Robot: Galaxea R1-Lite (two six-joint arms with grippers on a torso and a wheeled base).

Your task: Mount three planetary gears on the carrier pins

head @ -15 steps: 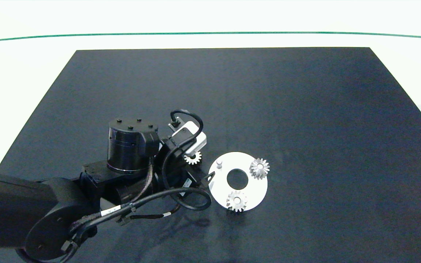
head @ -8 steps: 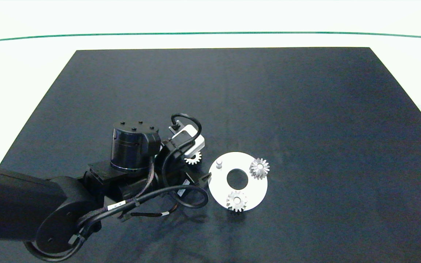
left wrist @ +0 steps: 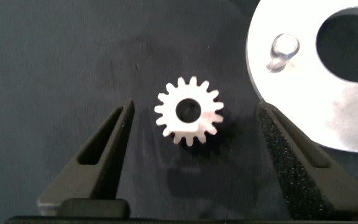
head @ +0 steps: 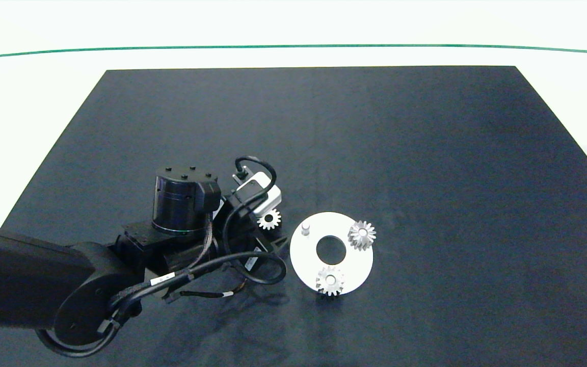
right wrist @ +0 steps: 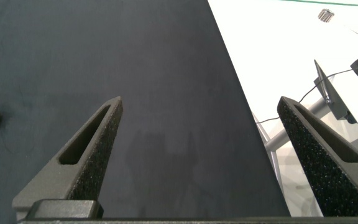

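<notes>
The left gripper (left wrist: 191, 134) is hanging wide open around a loose gear (left wrist: 189, 112) beside the disc (head: 359, 260); its fingers (left wrist: 104, 155) are gripping nothing. The right gripper (right wrist: 207, 155) is idling open.

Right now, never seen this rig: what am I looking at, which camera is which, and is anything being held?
It is a two-armed robot working over a black mat. The head view looks down from above; the other two pictures come from cameras on each wrist, with that gripper's two fingers rising from the bottom edge.

On the mat lies a white disc with a big centre hole. Two small gears already sit on it, and one bare pin stands free.

The left gripper is open, its fingers either side of the third gear, which lies flat on the mat beside the disc. Nothing is held yet.

The right gripper is open over the mat's edge, outside the head view.
</notes>
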